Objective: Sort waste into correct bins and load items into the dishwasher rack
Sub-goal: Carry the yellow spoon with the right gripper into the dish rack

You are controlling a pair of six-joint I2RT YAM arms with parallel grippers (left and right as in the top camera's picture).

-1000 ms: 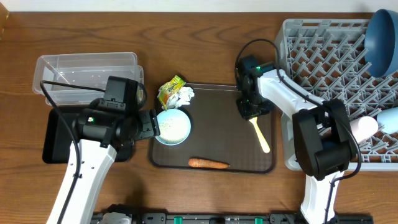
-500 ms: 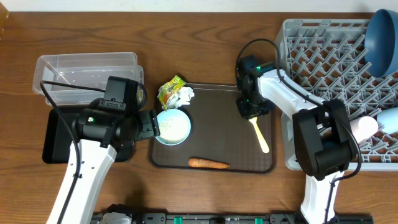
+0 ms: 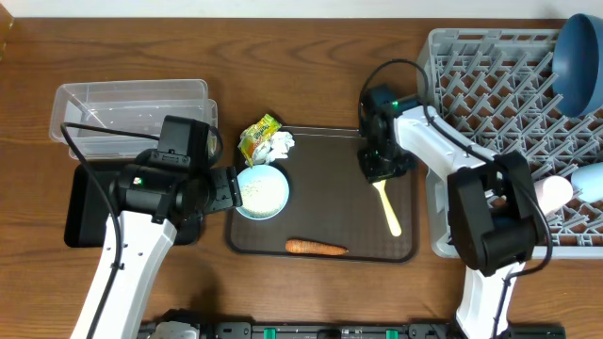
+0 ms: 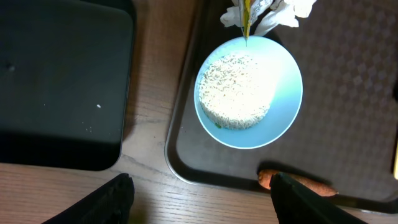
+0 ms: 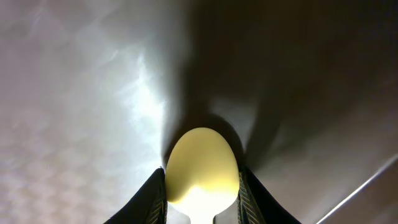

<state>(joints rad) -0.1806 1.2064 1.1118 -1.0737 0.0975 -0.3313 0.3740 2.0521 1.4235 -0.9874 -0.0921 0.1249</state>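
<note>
While the right gripper pinches the round end of the pale yellow spoon between narrowly set fingers, the handle appears to lie on the brown serving tray. I'd say the lift toward the dishwasher rack is not yet made.

The left gripper hangs wide open with nothing in it, over the tray's left rim, just beside the small pale-blue bowl heaped with rice.

The dark-blue bowl stands in the rack's far corner, and a light-blue cup and a pinkish-white cup lie at its right edge. So the loading looks roughly half done.

The sorting seems untouched. The snack wrapper and crumpled white paper sit at the tray's far-left corner, and the carrot lies along its near edge. The clear tub looks empty. The black tray shows only a few pale specks.
</note>
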